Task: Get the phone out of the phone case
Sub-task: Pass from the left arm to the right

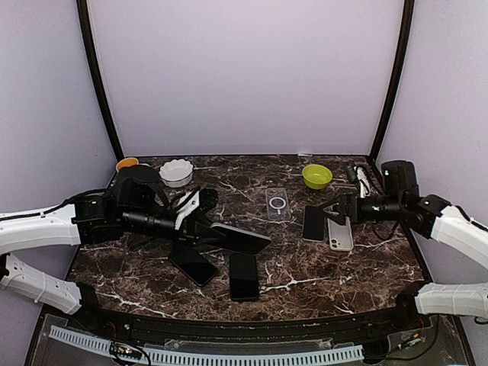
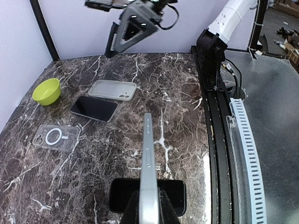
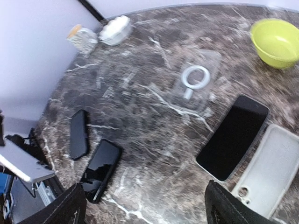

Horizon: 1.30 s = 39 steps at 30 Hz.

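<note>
**Cased phone held edge-on by the left arm**

Left gripper (image 1: pixel 203 221) is clamped on one short end of the cased phone (image 1: pixel 244 239), off the table, near-left of the clear ring case (image 1: pixel 277 203). Right gripper (image 1: pixel 332 215) is spread wide, right of that case.

Judgement: stiff, slick slab in a flexible shell; peel at a free corner.

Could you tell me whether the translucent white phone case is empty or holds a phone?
Empty: the translucent white phone case shows its bare inside; the black phone lies beside it.
</note>
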Each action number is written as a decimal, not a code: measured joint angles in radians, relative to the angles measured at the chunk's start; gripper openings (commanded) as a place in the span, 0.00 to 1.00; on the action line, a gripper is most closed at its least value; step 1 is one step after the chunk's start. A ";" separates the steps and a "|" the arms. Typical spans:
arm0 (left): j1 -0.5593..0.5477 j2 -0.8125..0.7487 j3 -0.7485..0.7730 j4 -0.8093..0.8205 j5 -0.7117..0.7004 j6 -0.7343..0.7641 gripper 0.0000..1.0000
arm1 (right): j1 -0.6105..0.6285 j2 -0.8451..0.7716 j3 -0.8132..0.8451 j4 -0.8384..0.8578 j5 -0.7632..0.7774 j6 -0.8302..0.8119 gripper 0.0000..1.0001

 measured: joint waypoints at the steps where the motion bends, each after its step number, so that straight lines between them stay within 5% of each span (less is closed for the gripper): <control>1: 0.005 0.005 0.010 -0.002 0.005 -0.018 0.00 | 0.047 -0.049 -0.030 0.035 -0.023 -0.005 0.88; 9: 0.115 0.067 0.121 -0.027 0.158 -0.201 0.00 | 0.311 -0.298 -0.179 0.253 -0.137 -0.125 0.87; 29: 0.122 0.137 0.125 -0.022 0.349 -0.349 0.00 | 0.618 0.087 -0.053 0.418 -0.007 -0.328 0.63; 35: 0.122 0.137 0.125 -0.023 0.367 -0.344 0.00 | 0.644 0.145 -0.052 0.460 0.000 -0.328 0.42; 39: 0.117 0.137 0.125 -0.023 0.383 -0.334 0.00 | 0.649 0.162 -0.051 0.496 -0.002 -0.319 0.18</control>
